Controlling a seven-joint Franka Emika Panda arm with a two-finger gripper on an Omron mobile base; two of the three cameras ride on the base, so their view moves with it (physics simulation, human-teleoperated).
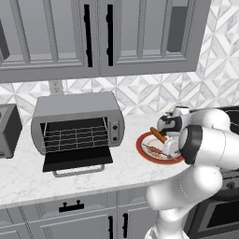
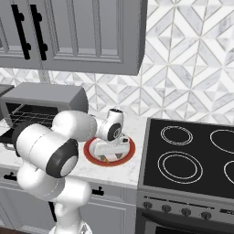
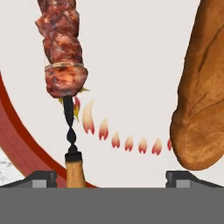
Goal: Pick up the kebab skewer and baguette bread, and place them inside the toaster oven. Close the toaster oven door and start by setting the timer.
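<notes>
Tool (image 3: 111, 177) wide open, empty, above kebab skewer (image 3: 63, 57) lying parallel to baguette bread (image 3: 202, 87).

kebab skewer (image 3: 62, 57) — baguette bread (image 3: 202, 87) beside

left base view looks down over the arm's left at the counter (image 1: 18, 179); right base view from the other side (cooktop (image 2: 192, 155) too). both share the red-rimmed plate (image 1: 141, 147). hand view sits right on top of it.

Kitchen: cabinets (image 1: 98, 37), stove (image 2: 192, 155), toaster oven (image 1: 77, 123), tiled backsplash (image 2: 192, 59).
</notes>
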